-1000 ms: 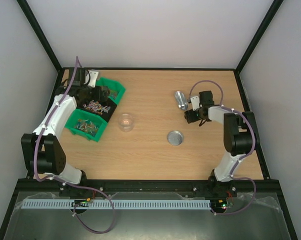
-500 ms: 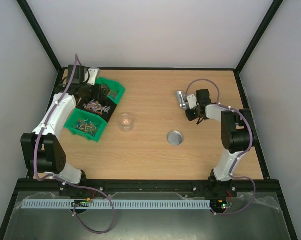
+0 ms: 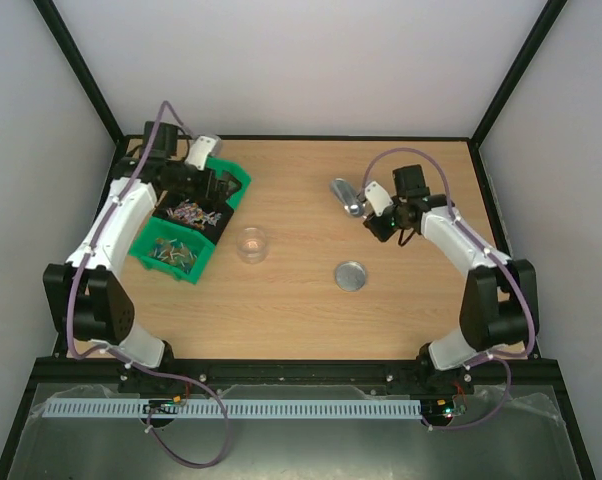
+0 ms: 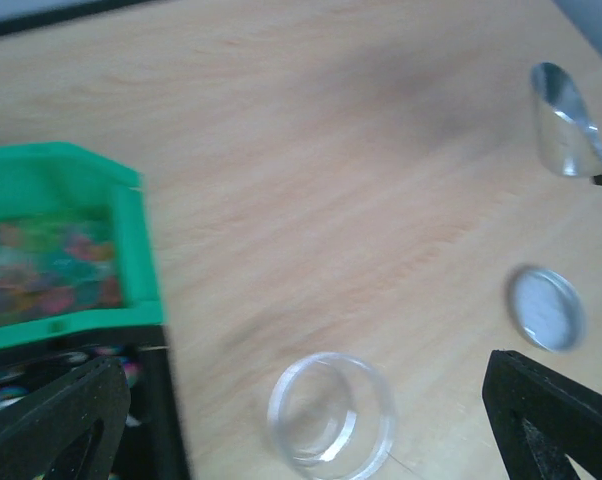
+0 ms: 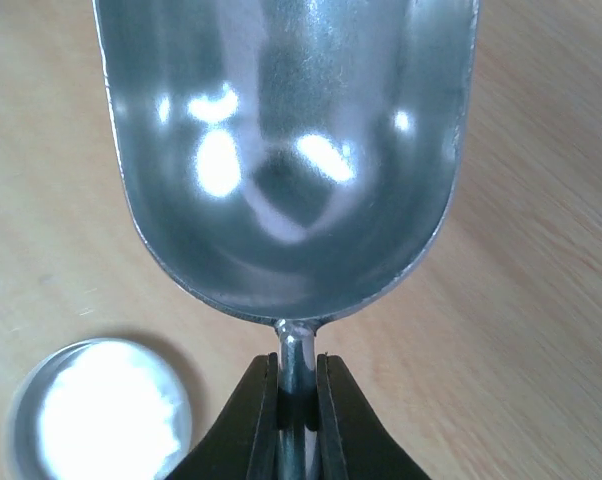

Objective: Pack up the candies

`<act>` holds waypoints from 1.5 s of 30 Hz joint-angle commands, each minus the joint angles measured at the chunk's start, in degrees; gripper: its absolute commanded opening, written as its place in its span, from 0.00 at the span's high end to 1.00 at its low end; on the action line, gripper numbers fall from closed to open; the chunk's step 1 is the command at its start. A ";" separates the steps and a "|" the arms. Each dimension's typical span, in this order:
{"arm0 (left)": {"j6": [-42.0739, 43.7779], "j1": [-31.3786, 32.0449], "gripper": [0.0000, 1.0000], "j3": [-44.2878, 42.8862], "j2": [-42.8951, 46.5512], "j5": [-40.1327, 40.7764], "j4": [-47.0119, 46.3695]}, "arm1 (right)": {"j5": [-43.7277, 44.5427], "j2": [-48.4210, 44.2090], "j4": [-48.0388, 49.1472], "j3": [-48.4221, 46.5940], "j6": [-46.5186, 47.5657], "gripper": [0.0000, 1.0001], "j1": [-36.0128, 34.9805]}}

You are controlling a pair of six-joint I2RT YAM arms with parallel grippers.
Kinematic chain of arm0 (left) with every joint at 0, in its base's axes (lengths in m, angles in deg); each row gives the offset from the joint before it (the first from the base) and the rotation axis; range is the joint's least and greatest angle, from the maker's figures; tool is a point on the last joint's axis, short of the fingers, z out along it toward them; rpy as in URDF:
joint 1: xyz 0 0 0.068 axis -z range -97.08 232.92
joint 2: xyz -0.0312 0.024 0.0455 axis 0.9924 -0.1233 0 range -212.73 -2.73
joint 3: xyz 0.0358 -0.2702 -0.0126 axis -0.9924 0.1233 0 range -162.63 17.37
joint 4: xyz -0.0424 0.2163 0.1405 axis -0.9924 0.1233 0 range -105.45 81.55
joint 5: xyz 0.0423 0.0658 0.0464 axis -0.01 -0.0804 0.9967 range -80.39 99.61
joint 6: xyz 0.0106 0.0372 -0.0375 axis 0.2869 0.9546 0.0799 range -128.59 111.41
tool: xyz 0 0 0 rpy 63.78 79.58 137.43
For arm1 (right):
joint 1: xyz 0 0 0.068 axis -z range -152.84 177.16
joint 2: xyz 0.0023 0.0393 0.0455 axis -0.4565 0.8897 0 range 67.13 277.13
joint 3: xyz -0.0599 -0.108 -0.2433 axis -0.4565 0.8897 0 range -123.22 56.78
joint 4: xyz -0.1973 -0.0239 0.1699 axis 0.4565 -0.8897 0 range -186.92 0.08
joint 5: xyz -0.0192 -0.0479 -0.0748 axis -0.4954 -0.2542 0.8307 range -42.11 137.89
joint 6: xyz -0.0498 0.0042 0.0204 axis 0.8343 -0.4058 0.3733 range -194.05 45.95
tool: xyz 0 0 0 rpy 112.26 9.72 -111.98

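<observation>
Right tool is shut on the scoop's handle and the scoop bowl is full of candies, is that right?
No. The right tool is shut on the handle of the scoop, but the scoop bowl is empty, as the right wrist view shows; the candies lie well away to its left.

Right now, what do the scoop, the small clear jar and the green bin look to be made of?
Scoop: polished metal, probably steel, given the mirror-bright highlights and reflections in its bowl.
Jar: clear plastic or glass, I cannot tell which. The wood grain shows through it.
Bin: moulded plastic, judging by its even green colour and dull finish.
</observation>
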 commanded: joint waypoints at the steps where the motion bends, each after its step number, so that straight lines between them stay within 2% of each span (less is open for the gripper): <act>1: 4.41 4.96 0.00 -2.99 -3.64 -9.51 10.75 | -1.05 -5.60 -14.56 -0.62 7.72 0.99 -6.53; 5: 7.08 9.18 0.01 -4.49 -5.98 -10.52 15.60 | 1.99 -8.65 -19.64 -0.72 10.55 0.99 -11.67; 12: 11.58 14.64 0.04 -2.11 -6.16 -10.39 15.28 | 3.51 -11.18 -26.67 -2.61 13.46 0.99 -21.00; 16: 12.09 17.50 0.11 -1.99 -8.05 -12.52 16.44 | 6.20 -11.08 -27.29 -3.38 12.84 0.99 -24.78; 26: 1.12 19.04 0.29 2.68 -9.06 -18.99 10.01 | 9.39 -11.40 -23.02 -5.38 8.15 0.99 -26.14; 34: -2.25 19.13 0.45 2.69 -11.57 -22.56 8.87 | 9.74 -11.73 -20.58 -6.64 8.59 0.99 -26.32; 41: -6.55 19.22 0.62 3.40 -12.07 -21.78 6.67 | 10.93 -10.97 -20.23 -7.41 9.07 0.98 -26.79; 45: -9.00 19.22 0.68 5.05 -11.80 -23.31 4.62 | 12.40 -10.79 -19.48 -7.62 9.10 0.98 -27.35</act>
